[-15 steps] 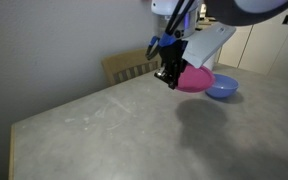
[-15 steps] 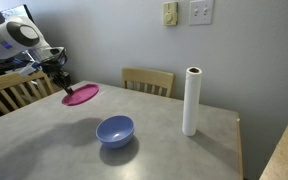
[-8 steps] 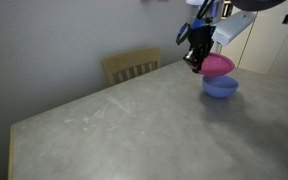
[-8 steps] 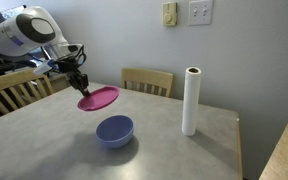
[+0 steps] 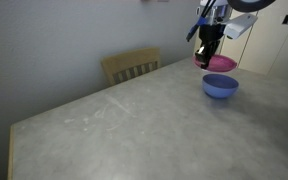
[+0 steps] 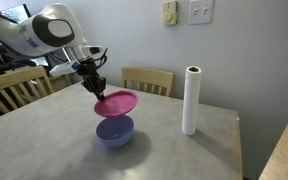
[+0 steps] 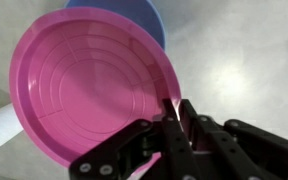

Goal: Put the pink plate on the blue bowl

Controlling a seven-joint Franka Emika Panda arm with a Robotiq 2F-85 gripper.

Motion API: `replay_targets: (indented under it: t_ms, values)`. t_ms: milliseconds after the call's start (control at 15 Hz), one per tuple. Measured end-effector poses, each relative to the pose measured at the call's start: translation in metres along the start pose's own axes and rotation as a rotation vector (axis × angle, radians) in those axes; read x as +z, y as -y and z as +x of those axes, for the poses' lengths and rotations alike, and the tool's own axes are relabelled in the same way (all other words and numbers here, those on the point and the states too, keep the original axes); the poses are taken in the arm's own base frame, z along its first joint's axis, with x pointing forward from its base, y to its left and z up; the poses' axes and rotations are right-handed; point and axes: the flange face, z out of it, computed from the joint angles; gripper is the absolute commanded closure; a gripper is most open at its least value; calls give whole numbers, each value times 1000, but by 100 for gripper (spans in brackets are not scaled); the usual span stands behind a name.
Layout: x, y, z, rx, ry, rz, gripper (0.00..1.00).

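My gripper (image 6: 94, 84) is shut on the rim of the pink plate (image 6: 116, 102) and holds it in the air just above the blue bowl (image 6: 114, 131), which stands on the grey table. In the exterior view from the table's other side the pink plate (image 5: 220, 64) hangs over the blue bowl (image 5: 220, 87) with the gripper (image 5: 206, 56) at its far edge. In the wrist view the pink plate (image 7: 89, 85) fills the left, the gripper (image 7: 172, 118) pinches its rim, and a sliver of the blue bowl (image 7: 134, 12) shows behind it.
A white paper towel roll (image 6: 191, 101) stands upright on the table beside the bowl. Wooden chairs (image 6: 147, 81) (image 5: 131, 66) stand at the table's edges. A wall with switches is behind. The grey table (image 5: 134, 120) stretches wide.
The gripper has carried the pink plate across the table from well away from the bowl to a spot directly above it. The bowl has not moved.
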Motion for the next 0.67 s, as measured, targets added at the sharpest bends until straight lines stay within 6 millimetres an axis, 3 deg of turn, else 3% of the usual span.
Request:
replay_targets:
  t_ms: [667]
  values:
    - [44, 5, -9, -12, 58, 60, 97]
